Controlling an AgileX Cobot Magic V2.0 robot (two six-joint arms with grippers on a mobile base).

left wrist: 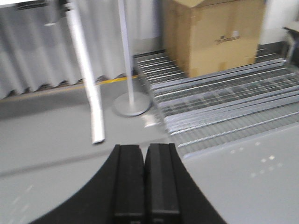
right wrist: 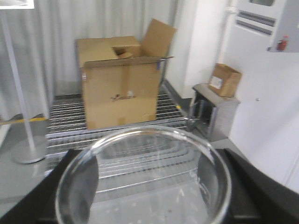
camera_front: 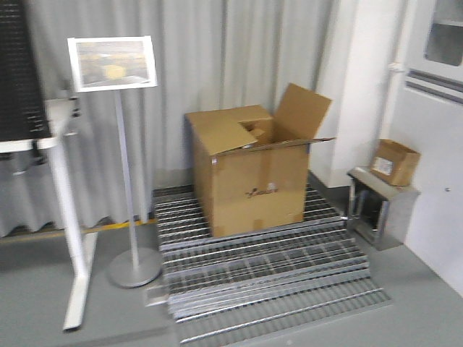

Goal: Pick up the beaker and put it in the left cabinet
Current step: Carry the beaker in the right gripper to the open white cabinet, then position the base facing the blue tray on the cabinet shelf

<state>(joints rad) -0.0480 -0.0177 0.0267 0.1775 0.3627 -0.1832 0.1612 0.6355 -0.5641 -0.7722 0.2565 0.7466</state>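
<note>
In the right wrist view the clear glass beaker [right wrist: 142,179] sits between my right gripper's black fingers [right wrist: 77,186], its round rim facing the camera. My right gripper [right wrist: 145,196] is shut on the beaker and holds it above the floor. In the left wrist view my left gripper [left wrist: 145,182] is shut and empty, its two black pads [left wrist: 159,182] pressed together above the grey floor. The left cabinet is partly in view at the top right of the front and right wrist views. Neither gripper shows in the front view.
A large open cardboard box [camera_front: 249,170] stands on metal floor gratings [camera_front: 268,271]. A sign stand [camera_front: 130,217] and a white table leg [camera_front: 69,224] are at the left. A small cardboard box [camera_front: 394,160] sits on a metal step at the right, by a white wall.
</note>
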